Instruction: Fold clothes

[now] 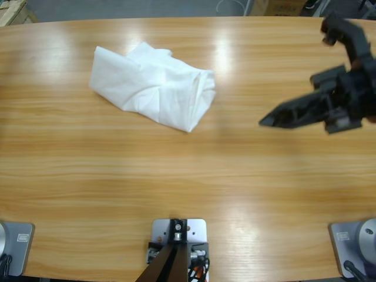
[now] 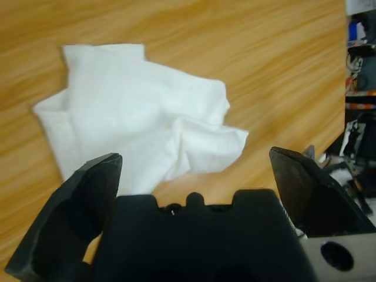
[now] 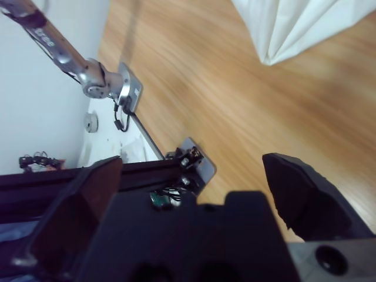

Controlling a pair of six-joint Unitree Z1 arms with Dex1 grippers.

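The clothes are one white T-shirt point(image 1: 155, 88), lying crumpled and loosely bunched on the wooden table point(image 1: 176, 176), left of the middle and toward the far edge. In the left wrist view the T-shirt point(image 2: 141, 111) lies just beyond my left gripper point(image 2: 194, 157), whose jaws stand wide apart and hold nothing. My right gripper point(image 1: 262, 122) hovers at the right side of the table and points left toward the shirt, well clear of it. Its wrist view shows the right gripper point(image 3: 192, 160) open and empty, with one corner of the T-shirt point(image 3: 294, 23) at the upper right.
Bare wood surrounds the shirt on every side. Boxes and clutter stand beyond the table's far edge point(image 1: 282, 7). Room shelving point(image 2: 358, 70) shows past the table's edge in the left wrist view.
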